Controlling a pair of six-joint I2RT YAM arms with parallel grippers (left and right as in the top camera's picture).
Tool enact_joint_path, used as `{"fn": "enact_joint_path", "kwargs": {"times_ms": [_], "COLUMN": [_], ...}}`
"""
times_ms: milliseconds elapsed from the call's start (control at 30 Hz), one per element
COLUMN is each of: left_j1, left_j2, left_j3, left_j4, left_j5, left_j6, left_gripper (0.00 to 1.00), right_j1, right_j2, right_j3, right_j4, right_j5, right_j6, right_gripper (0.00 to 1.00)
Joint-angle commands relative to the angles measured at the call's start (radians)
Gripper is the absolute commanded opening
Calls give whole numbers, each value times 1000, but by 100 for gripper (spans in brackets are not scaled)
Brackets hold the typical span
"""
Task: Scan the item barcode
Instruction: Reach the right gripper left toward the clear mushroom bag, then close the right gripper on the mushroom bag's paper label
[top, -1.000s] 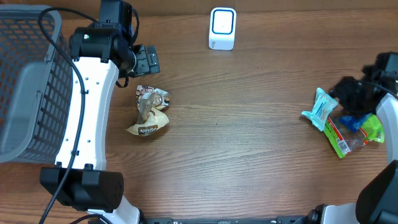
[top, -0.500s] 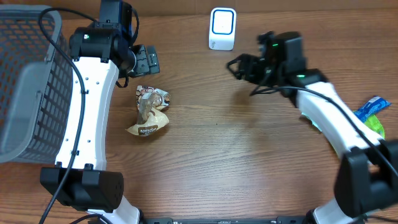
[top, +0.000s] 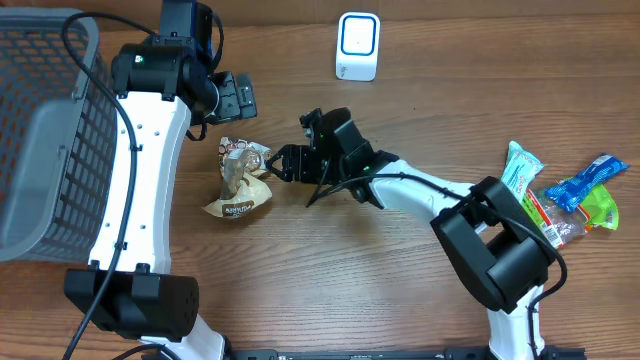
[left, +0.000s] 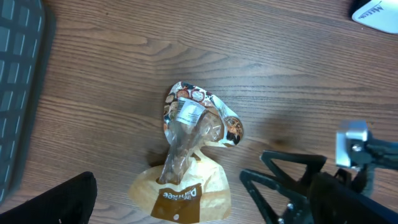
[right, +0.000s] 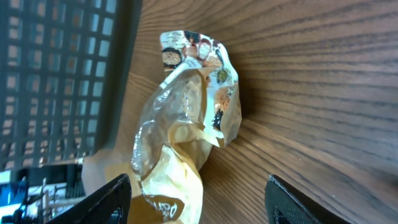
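Observation:
The item, a crumpled tan and brown snack bag (top: 240, 182), lies on the wooden table left of centre. My right gripper (top: 280, 165) is open at the bag's right edge. In the right wrist view the bag (right: 180, 137) fills the space ahead of and partly between the spread fingers (right: 106, 200). My left gripper (top: 237, 97) hangs open above and behind the bag, holding nothing. From the left wrist the bag (left: 189, 155) is seen from above, with the right gripper (left: 277, 183) beside it. The white scanner (top: 358, 45) stands at the back. No barcode is readable.
A grey mesh basket (top: 40, 130) fills the left edge and sits to the left of the bag (right: 56, 68). At the far right lie several packets: a teal one (top: 520, 170), a blue one (top: 585, 178) and a green one (top: 600, 207).
My right arm has swung from the packets at the far right, past the scanner, over to the snack bag. The left arm and the bag have not moved.

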Motion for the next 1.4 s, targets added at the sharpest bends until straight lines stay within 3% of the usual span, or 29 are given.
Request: {"fn": "enact_joint_path", "kwargs": {"times_ms": [0,1367], "left_j1": [-1,-1], "left_j2": [-9,-9], "left_j3": [16,16], "left_j4": [2,2], "left_j5": [-5,-5], "left_j6": [-3,-3], "left_gripper": [100,100], "right_j1": [31,77], "right_j2": [18,57], "right_j3": [13,12], "right_j4": [6,-16], "right_j5": [72,127], "right_j6": [35,34], "right_gripper": [69,64]}}
